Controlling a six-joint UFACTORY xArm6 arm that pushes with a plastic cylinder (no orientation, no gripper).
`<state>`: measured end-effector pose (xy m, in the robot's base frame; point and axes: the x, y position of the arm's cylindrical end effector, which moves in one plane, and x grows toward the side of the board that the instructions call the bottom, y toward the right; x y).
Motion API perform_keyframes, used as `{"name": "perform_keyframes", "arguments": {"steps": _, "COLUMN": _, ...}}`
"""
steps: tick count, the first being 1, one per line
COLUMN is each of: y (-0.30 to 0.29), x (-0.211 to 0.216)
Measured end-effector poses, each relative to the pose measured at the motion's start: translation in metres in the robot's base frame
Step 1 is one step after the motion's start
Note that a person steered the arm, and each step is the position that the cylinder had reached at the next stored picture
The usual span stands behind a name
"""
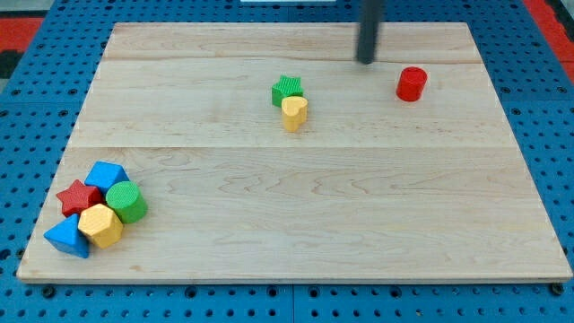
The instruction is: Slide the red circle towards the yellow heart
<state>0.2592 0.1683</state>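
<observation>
The red circle (412, 83) stands on the wooden board near the view's top right. The yellow heart (294, 112) sits near the board's top middle, touching a green star (288, 89) just above it. My tip (368, 61) comes down from the view's top and rests on the board left of and slightly above the red circle, with a small gap between them. The yellow heart lies to the lower left of my tip.
A cluster of blocks sits at the board's bottom left: a blue block (107, 174), a red star (78, 196), a green circle (127, 202), a yellow hexagon (100, 225) and a blue triangle (68, 239). A blue pegboard (27, 117) surrounds the board.
</observation>
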Motion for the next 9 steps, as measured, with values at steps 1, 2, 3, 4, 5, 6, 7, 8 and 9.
{"name": "perform_keyframes", "arguments": {"steps": 1, "y": 0.089, "x": 0.0}}
{"name": "perform_keyframes", "arguments": {"steps": 2, "y": 0.094, "x": 0.051}}
{"name": "perform_keyframes", "arguments": {"steps": 3, "y": 0.052, "x": 0.083}}
{"name": "perform_keyframes", "arguments": {"steps": 4, "y": 0.01, "x": 0.086}}
{"name": "perform_keyframes", "arguments": {"steps": 5, "y": 0.056, "x": 0.039}}
{"name": "perform_keyframes", "arguments": {"steps": 6, "y": 0.061, "x": 0.016}}
{"name": "perform_keyframes", "arguments": {"steps": 7, "y": 0.02, "x": 0.046}}
{"name": "perform_keyframes", "arguments": {"steps": 8, "y": -0.023, "x": 0.064}}
{"name": "perform_keyframes", "arguments": {"steps": 9, "y": -0.064, "x": 0.083}}
